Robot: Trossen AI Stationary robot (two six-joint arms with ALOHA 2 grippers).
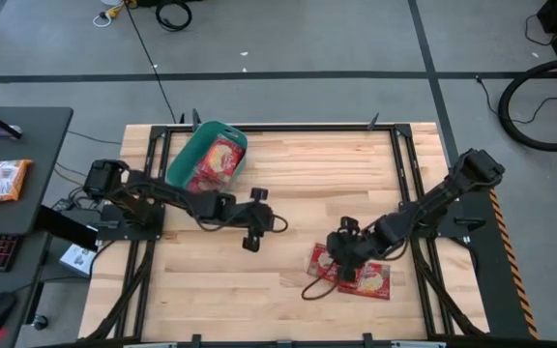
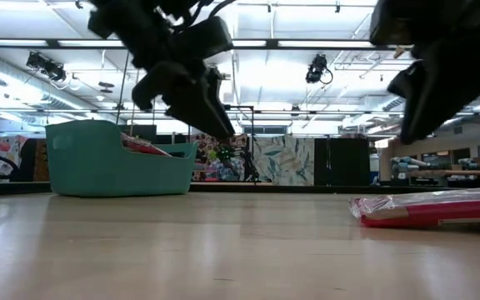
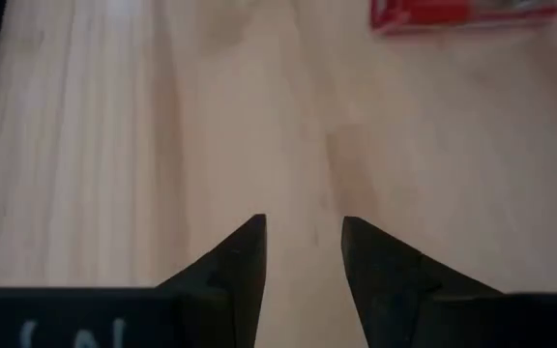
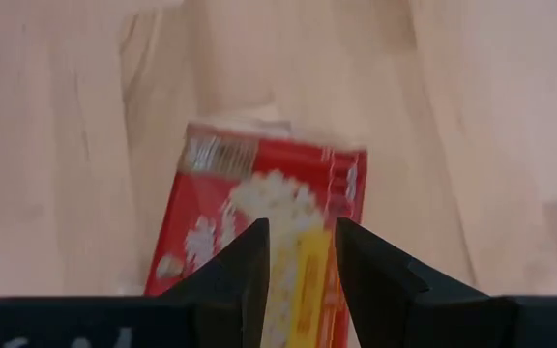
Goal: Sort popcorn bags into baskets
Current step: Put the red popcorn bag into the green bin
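Your right tool is hanging just above the popcorn bags lying on the near right part of the surface. In its wrist view, one red bag with a cream-yellow panel is lying flat straight ahead of the two dark fingers, which are standing a narrow gap apart and gripping nothing. In the low view, the bags are resting flat on the wood with the right arm looming over them.

Your left tool is hovering over bare wood near the middle of the surface, well apart from the bags and from the teal tub. Its fingers are parted slightly and holding nothing; a red bag is showing far ahead of them.

The tub is sitting at the far left of the surface, and you are already seeing a few bags lying inside it.
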